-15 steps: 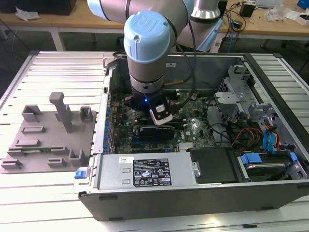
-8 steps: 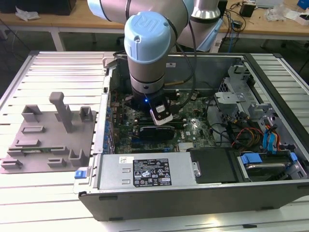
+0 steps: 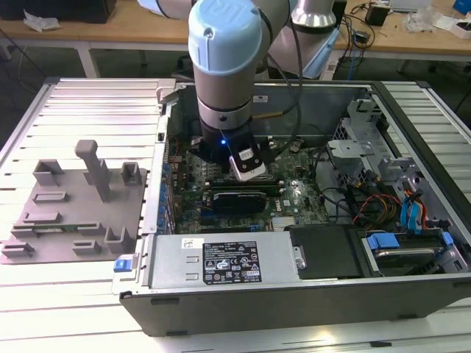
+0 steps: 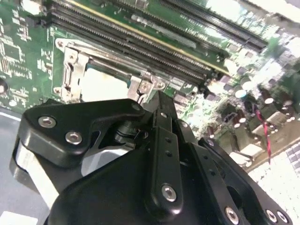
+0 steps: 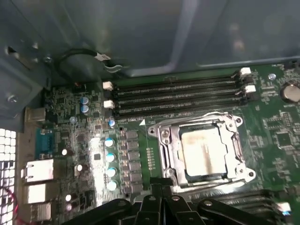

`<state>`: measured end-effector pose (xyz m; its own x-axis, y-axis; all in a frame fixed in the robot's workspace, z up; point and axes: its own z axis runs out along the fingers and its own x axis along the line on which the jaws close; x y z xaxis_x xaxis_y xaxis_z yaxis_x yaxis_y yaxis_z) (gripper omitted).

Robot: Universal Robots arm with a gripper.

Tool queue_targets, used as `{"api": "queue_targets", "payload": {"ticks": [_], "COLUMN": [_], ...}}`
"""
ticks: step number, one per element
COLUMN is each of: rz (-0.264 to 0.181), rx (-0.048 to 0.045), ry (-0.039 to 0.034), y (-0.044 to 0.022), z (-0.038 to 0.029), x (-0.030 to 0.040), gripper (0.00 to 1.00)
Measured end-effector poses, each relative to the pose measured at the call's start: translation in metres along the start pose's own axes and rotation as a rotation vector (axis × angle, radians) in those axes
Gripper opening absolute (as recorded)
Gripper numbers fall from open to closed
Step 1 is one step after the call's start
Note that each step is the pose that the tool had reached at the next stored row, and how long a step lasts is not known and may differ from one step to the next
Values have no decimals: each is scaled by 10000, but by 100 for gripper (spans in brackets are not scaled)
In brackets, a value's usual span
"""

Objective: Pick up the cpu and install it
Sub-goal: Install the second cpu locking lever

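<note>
A slatted white bench (image 3: 81,294) carried an open computer case (image 3: 294,294) and a grey tray (image 3: 73,206) near its edge. The fingers were not parted. The gripper (image 5: 161,190) was poised just above the socket (image 5: 164,159), in which the cpu (image 5: 204,150) was seated. The placing step was judged done; the frame remained to be closed.

Wooden benches (image 3: 96,33) (cluttered) behind slatted white table (image 3: 73,294).
</note>
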<state>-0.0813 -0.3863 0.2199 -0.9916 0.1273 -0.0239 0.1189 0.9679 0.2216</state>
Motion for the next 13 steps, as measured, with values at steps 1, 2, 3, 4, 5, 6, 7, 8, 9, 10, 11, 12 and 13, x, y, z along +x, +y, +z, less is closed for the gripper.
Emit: {"api": "queue_targets", "payload": {"ticks": [1, 2, 3, 4, 5, 6, 7, 8, 9, 10, 11, 12, 13], "rz": [0, 3, 4, 7, 10, 8, 9, 7, 6, 7, 4, 2, 1], "rx": [152, 481, 542, 574, 605, 634, 655, 684, 701, 727, 752, 779, 804], "ry": [-21, -65, -72, -77, -82, -86, -88, -92, -93, -97, -100, -104, -106], "y": [3, 15, 24, 33, 47, 66, 82, 108, 126, 160, 192, 228, 259], "z": [-7, -9, -8, -5, -1, 5, 10, 16, 20, 28, 36, 44, 51], "x": [-1, -3, -14, -33, -78, -147, -182, -214, -224, -230, -233, -235, -237], "gripper": [11, 11, 11, 11, 11, 11, 11, 11, 11, 11, 11, 11, 11]}}
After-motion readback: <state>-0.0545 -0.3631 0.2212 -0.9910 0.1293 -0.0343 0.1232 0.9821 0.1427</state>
